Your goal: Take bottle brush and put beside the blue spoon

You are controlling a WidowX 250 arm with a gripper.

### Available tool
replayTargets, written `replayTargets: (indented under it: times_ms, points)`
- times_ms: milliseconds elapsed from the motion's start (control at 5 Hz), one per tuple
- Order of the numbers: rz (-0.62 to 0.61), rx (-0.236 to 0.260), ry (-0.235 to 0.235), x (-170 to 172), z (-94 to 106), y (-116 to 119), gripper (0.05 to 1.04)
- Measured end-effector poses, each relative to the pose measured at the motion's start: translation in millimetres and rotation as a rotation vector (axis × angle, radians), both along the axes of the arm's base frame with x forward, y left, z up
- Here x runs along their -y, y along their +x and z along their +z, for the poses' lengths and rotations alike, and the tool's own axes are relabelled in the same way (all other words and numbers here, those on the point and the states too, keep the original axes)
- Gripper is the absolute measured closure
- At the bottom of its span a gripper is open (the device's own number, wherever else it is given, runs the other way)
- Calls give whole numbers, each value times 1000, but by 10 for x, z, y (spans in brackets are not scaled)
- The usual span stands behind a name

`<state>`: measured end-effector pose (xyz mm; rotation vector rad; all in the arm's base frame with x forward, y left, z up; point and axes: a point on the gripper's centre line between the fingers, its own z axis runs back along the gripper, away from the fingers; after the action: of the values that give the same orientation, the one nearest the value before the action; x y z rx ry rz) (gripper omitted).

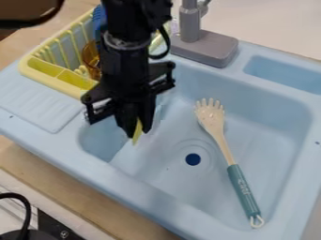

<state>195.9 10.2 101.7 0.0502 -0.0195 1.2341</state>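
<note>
Light-blue toy sink (150, 185): blue-handled spoon (241, 187) lies in the basin, long axis slanting, pronged head to the far side, handle to the near right. Hand (134, 128), over the basin's left, is closed on a yellow item (137, 133), tip down; type cannot be told.

The sink (147, 193) is looking like smooth plastic and is shining softly. The big spoon (210, 115) is looking like smooth, hard plastic, on its pale end and its handle too. The dish rack (59, 85) is looking like plastic. The brown cup (92, 58) is looking clear and glossy. The tap's base (210, 46) is looking dull and smooth. The counter (81, 188) is looking like wood.
</note>
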Motion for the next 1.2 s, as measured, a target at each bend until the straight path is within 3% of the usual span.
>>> replayTargets:
  times_ms: [200, 600, 1000, 1200]
  points:
    - [1, 41, -28, 16, 176, -6, 974]
    - [37, 108, -27, -129, 387, -68, 974]
    - [174, 137, -1, -491, 430, -173, 974]
    - [244, 104, -18, -657, 323, -182, 974]
